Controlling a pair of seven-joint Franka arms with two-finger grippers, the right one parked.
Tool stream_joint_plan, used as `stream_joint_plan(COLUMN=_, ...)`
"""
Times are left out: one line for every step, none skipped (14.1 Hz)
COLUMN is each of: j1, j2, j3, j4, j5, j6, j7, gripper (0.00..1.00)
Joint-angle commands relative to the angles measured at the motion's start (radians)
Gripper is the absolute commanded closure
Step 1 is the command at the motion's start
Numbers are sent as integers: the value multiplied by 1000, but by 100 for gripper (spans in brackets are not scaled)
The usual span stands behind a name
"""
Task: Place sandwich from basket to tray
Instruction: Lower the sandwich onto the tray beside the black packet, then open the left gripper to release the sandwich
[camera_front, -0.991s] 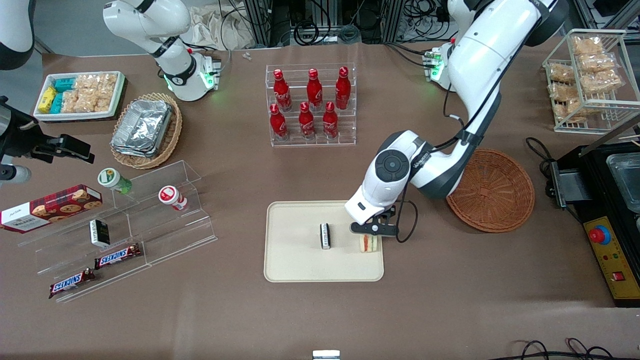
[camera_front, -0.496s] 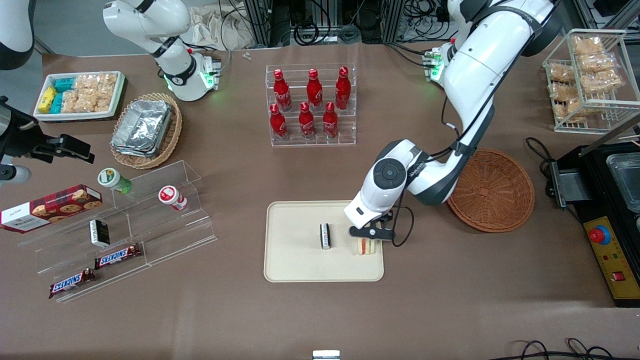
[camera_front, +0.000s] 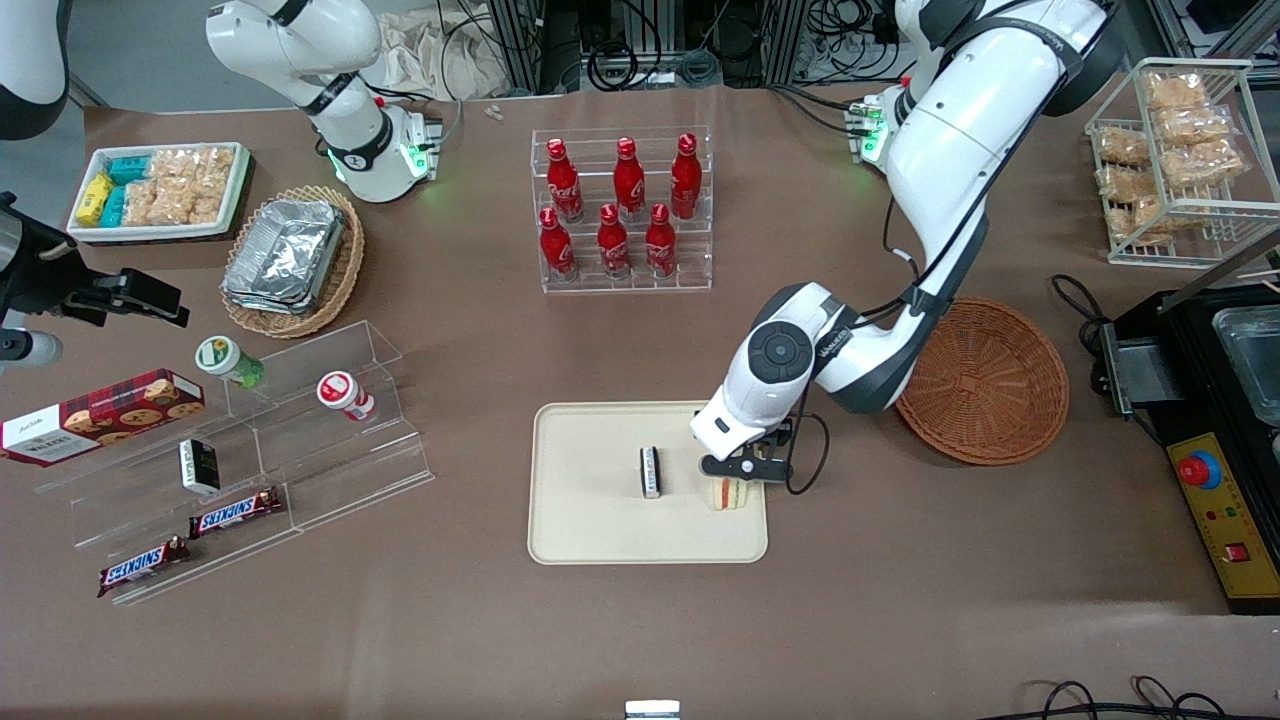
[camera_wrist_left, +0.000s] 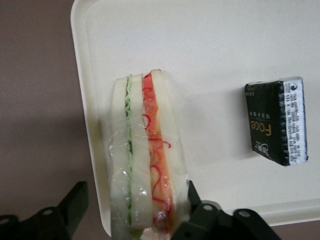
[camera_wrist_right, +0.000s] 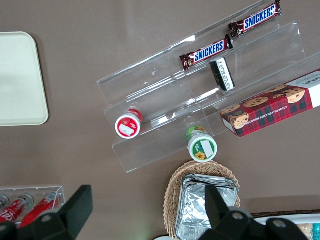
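Note:
The sandwich (camera_front: 727, 493) (camera_wrist_left: 145, 170), white bread with green and orange-red layers, stands on its edge on the cream tray (camera_front: 600, 530) (camera_wrist_left: 210, 60), close to the tray's rim toward the working arm's end. My left gripper (camera_front: 737, 470) (camera_wrist_left: 137, 197) hovers just above it, open, with a finger on each side. One finger (camera_wrist_left: 76, 200) stands clear of the bread and the other finger (camera_wrist_left: 195, 200) is right at its side. The reddish-brown wicker basket (camera_front: 985, 380) lies empty on the table beside the tray, toward the working arm's end.
A small black-and-white packet (camera_front: 651, 471) (camera_wrist_left: 276, 121) lies in the middle of the tray. A rack of red bottles (camera_front: 622, 210) stands farther from the front camera. Clear acrylic steps with snacks (camera_front: 250, 460) sit toward the parked arm's end.
The gripper moved slightly lower. The sandwich now rests on the tray.

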Motion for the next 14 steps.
stream_joint_plan(j1=-1, j2=-1, j3=-1, j4=25, j5=4, j6=2, j7=-49, gripper=0)
stream_joint_plan(j1=-1, j2=-18, j3=-2, j4=25, j5=3, j6=-7, j7=-90, gripper=0)
stream_joint_plan(j1=-1, j2=-42, j3=-4, j4=22, j5=3, j6=-23, j7=-127, gripper=0)
stream_joint_plan(j1=-1, j2=-70, j3=-5, j4=23, j5=1, j6=-70, j7=-144, gripper=0)
stream_joint_plan(j1=1, j2=-101, j3=-5, j4=25, j5=-7, j6=-125, j7=-144, gripper=0)
stream_joint_plan(j1=15, j2=-137, j3=-5, j4=23, j5=-37, j6=-168, j7=-134, gripper=0)
stream_joint_plan(j1=31, j2=-173, j3=-4, j4=22, j5=-59, j6=-210, j7=-131, gripper=0)
stream_joint_plan(j1=53, j2=-211, j3=-5, j4=17, j5=-63, j6=-260, j7=-129, gripper=0)
stream_joint_plan(j1=65, j2=-249, j3=-5, j4=14, j5=-65, j6=-306, j7=-127, gripper=0)
stream_joint_plan(j1=67, j2=-292, j3=-4, j4=13, j5=-65, j6=-351, j7=-129, gripper=0)
stream_joint_plan(j1=78, j2=-334, j3=-2, j4=13, j5=-65, j6=-400, j7=-129, gripper=0)
stream_joint_plan(j1=113, j2=-374, j3=-5, j4=13, j5=-65, j6=-441, j7=-127, gripper=0)
stream_joint_plan(j1=139, j2=-414, j3=-5, j4=10, j5=-66, j6=-475, j7=-103, gripper=0)
stream_joint_plan(j1=165, j2=-456, j3=-5, j4=-1, j5=-66, j6=-504, j7=-39, gripper=0)
